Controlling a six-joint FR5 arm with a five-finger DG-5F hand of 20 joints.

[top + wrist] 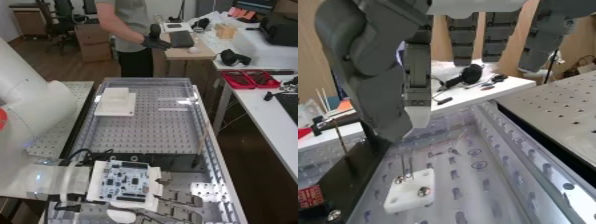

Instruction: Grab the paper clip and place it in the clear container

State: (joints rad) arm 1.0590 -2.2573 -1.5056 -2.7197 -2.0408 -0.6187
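White arm (pixel 40 112) | red spot (pixel 2 119), possibly a cap | pale circuit board (pixel 126 182) | black cables (pixel 81 152) | dark grey fingers (pixel 183 198)

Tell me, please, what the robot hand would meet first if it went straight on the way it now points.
Probably the side wall at the high view's right, though the robot hand might pass above it; its height is unclear.
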